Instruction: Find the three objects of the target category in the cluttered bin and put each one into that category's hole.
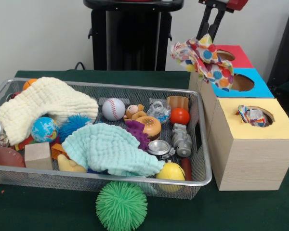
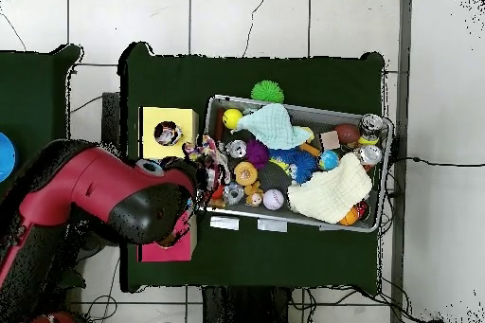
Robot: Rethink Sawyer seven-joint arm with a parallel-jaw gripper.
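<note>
My gripper hangs at the top right, shut on a white wad printed with red, blue and yellow dots. The wad dangles over the bin's end, beside the boxes, and also shows in the overhead view. The yellow-surround hole on the pale wood-grain box holds another printed wad, partly sunk in; this hole also shows in the overhead view. The wire mesh bin stands left of the boxes, full of clutter. No other printed wad shows in it.
The red-surround opening and the blue-surround opening lie behind the yellow one. In the bin are a cream cloth, a mint cloth, a baseball and toys. A green spiky ball lies before the bin.
</note>
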